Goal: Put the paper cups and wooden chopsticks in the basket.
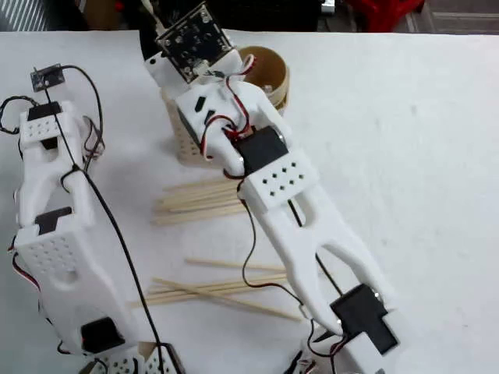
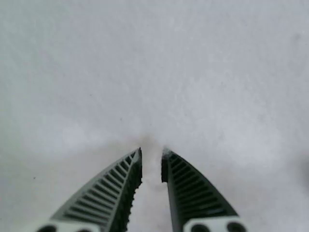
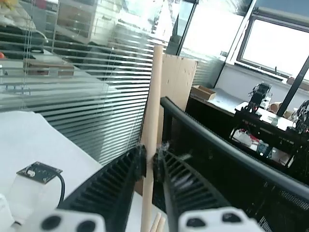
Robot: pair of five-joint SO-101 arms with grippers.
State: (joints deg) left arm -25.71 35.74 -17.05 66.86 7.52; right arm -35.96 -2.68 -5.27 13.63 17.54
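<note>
Over the white table (image 2: 193, 72), left hand (image 2: 151, 152) gapes slightly; right hand (image 3: 152, 153) clamps a chopstick (image 3: 155, 87) before blinds (image 3: 87, 96).

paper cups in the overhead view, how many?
1: a brown paper cup at the far side of the table, next to the basket, partly behind an arm. It may be a stack; others could be hidden.

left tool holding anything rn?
No, the left tool hangs slightly open over the white table with nothing in its grip.
</note>
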